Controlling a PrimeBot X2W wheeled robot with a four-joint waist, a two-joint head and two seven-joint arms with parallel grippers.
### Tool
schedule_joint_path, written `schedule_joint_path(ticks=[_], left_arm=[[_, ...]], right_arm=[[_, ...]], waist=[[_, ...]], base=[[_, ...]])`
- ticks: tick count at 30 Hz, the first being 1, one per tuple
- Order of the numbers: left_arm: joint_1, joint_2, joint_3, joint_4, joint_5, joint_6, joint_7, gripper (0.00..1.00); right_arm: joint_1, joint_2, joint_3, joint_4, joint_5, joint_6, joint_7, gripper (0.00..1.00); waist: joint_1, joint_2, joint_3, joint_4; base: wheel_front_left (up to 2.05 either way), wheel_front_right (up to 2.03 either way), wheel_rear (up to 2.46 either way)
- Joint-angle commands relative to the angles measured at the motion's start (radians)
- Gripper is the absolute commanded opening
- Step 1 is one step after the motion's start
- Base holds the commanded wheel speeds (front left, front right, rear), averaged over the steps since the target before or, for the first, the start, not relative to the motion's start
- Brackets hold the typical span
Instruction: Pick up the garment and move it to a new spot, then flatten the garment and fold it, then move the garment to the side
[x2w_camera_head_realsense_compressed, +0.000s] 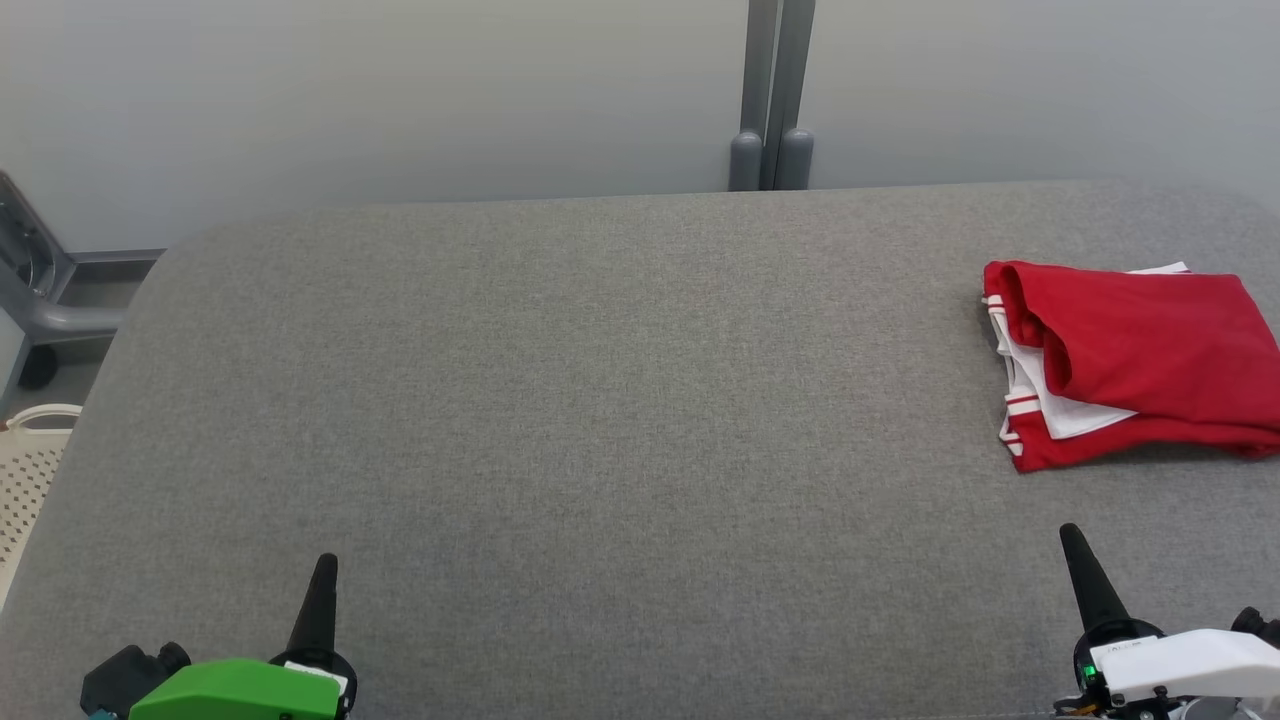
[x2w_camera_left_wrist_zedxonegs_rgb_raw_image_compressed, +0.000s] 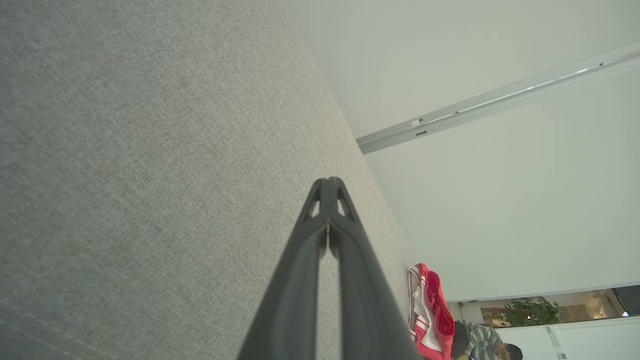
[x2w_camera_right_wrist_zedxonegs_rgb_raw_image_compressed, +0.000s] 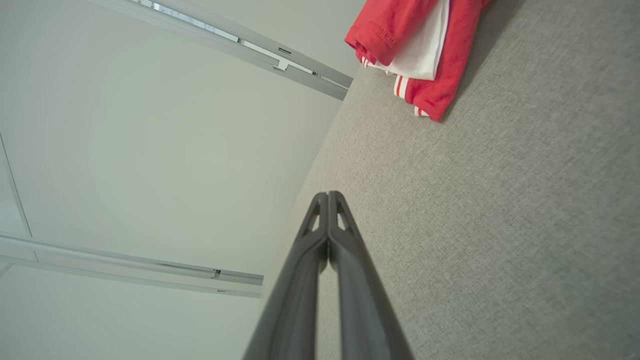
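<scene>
Red garment (x2w_camera_head_realsense_compressed: 1150, 345), white striped trim, folded, lies far right on grey fabric surface (x2w_camera_head_realsense_compressed: 600, 400). Left gripper (x2w_camera_head_realsense_compressed: 324, 572) and right gripper (x2w_camera_head_realsense_compressed: 1072, 540) closed, empty, near edge. Pale wall (x2w_camera_head_realsense_compressed: 400, 90) behind.

Red garment (x2w_camera_head_realsense_compressed: 1150, 350) with white striped trim, folded, lying at the gray surface's far right

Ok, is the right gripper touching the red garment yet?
Apart. The head view shows the right gripper, shut, with a strip of bare grey surface between its tips and the garment.
</scene>
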Motion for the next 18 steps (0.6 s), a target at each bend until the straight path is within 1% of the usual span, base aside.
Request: schedule_joint_path(ticks=[1,18], left_arm=[[-0.027,0.001,0.01,-0.014,-0.02,-0.008,0.003,0.0],[-0.037,-0.023,0.048,-0.03,-0.14,-0.039,0.045,0.0]], right_arm=[[0.006,-0.006,-0.004,-0.017,0.022,0.0,0.005,0.0],[0.011,-0.007,-0.017,-0.044,0.172,0.0,0.024,0.0]], waist=[[0.0,0.0,0.0,0.0],[0.0,0.0,0.009,-0.002]], base=[[0.0,0.0,0.0],[0.0,0.0,0.0]])
